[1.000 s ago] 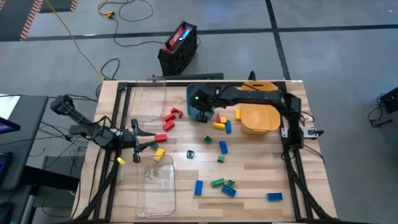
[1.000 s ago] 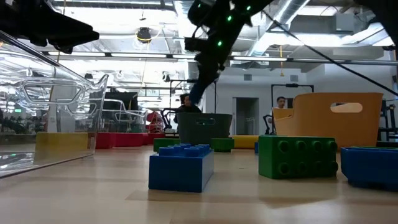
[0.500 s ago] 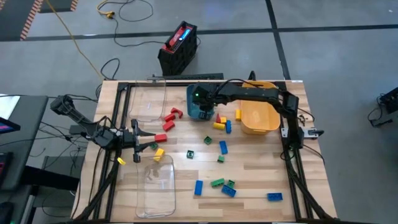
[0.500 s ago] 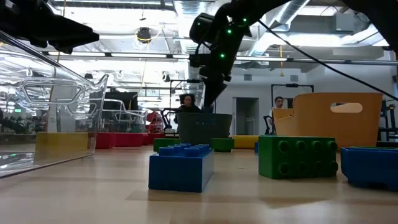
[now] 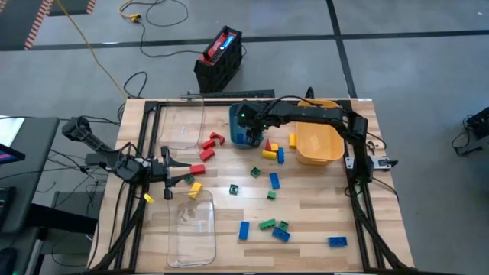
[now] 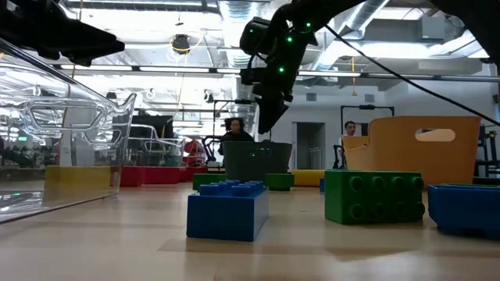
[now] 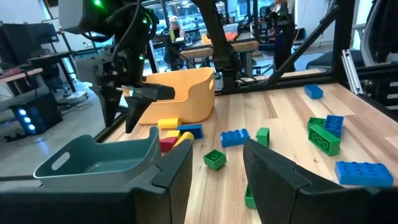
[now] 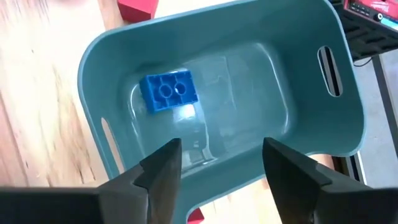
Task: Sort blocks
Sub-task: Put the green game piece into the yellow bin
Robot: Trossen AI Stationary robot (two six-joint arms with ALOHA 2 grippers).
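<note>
My right gripper (image 8: 217, 155) hangs open above the teal bin (image 8: 311, 124), which stands at the far middle of the table (image 5: 238, 114). One blue block (image 8: 168, 91) lies flat on the bin's floor, below and clear of the fingers. Other blocks lie loose on the wood: red ones (image 5: 206, 154) left of the bin, yellow and blue (image 5: 273, 154) right of it, green and blue (image 5: 275, 228) toward the near edge. My left gripper (image 5: 179, 172) waits open at the table's left side, level, with nothing between its fingers (image 7: 214, 171).
A yellow bin (image 5: 317, 141) stands right of the teal one. Clear plastic trays sit at the far left (image 5: 183, 122) and near left (image 5: 191, 225). Dark frame rails (image 5: 359, 198) run along both table sides. Bare wood shows in the middle right.
My right gripper has opened over the teal bin, shifting slightly toward the table's right edge and tipping a little. The bluish thing seen at its fingertips in the low view a second ago is gone from there.
</note>
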